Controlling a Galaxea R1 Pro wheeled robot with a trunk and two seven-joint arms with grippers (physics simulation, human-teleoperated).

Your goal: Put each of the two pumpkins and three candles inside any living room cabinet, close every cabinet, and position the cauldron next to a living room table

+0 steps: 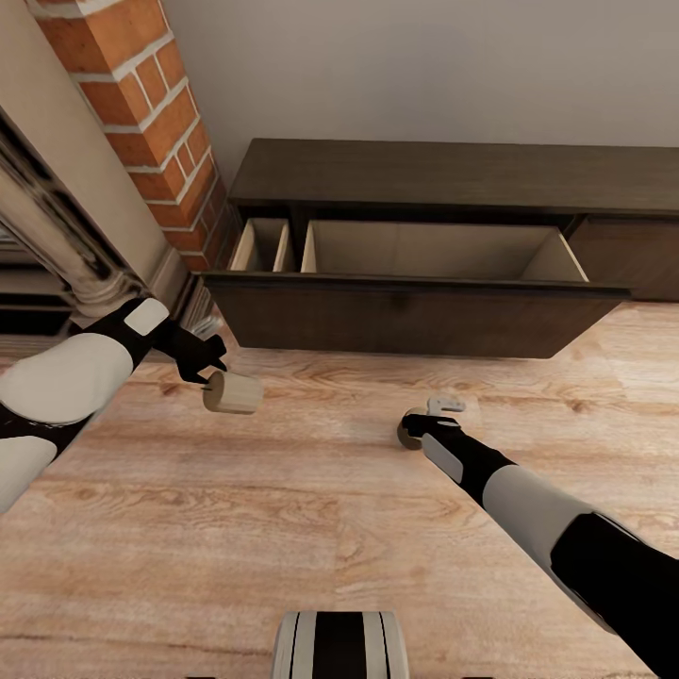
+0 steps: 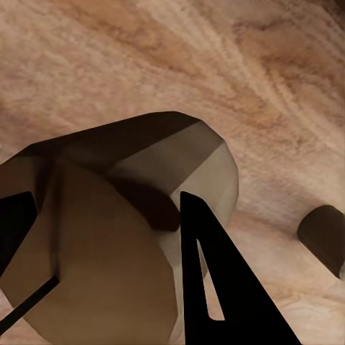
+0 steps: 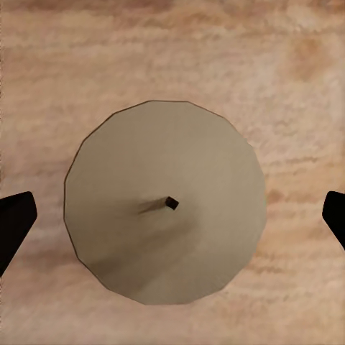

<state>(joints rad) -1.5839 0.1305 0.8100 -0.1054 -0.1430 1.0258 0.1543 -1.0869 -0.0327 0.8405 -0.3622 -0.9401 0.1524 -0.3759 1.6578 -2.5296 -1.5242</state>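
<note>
Far left stands a brick wall (image 1: 141,104) w/ a pale fireplace post (image 1: 57,236) beside it.

Next comes the left gripper (image 1: 209,370). Its jaws are closed on a candle (image 1: 233,392), held up off the wood floor (image 1: 283,528). This candle lies on its side, flat end toward the camera on that wrist, w/ a black finger (image 2: 223,287) across it.

Behind, the cabinet (image 1: 424,179) sits by the wall. Its wide drawer (image 1: 415,311) is pulled out. Inside is pale & I see nothing in it. A small slot (image 1: 262,245) at the drawer's left end looks bare too. The left arm is nearer the drawer, so its candle prob goes in first: up, forward & a bit right over the front edge.

Then the right gripper (image 1: 411,426). Its jaws are spread wide, one tip each side, not touching anything. A second candle (image 3: 167,208) stands upright on the floor right under it, wick (image 3: 170,203) pointing straight up at the jaws. So the long way of this candle runs up & down, & the jaws just need to go straight down, then squeeze. A small grey thing (image 1: 445,405) on the far side is part of this gripper.

Third candle, pumpkins, cauldron & table: not in these pics.
</note>
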